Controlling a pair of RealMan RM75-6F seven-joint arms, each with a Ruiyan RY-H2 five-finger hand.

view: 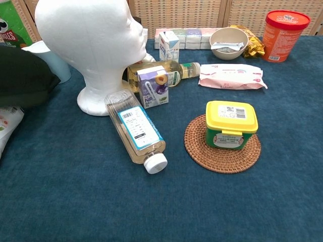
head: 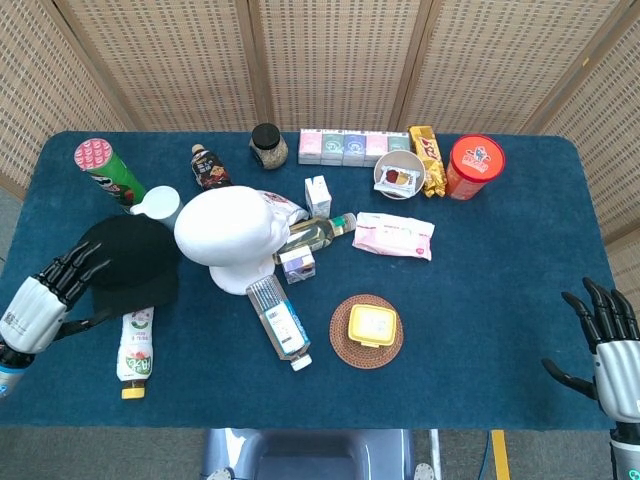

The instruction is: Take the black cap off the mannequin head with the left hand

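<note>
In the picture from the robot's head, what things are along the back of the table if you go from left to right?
Pringles can → brown bottle → jar → row of boxes → bowl → gold snack pack → red tub.

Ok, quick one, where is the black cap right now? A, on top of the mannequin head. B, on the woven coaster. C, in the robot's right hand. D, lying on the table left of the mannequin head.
D: the black cap lies on the blue table left of the bare white mannequin head, partly over a fallen bottle, with the left hand open beside it.
</note>
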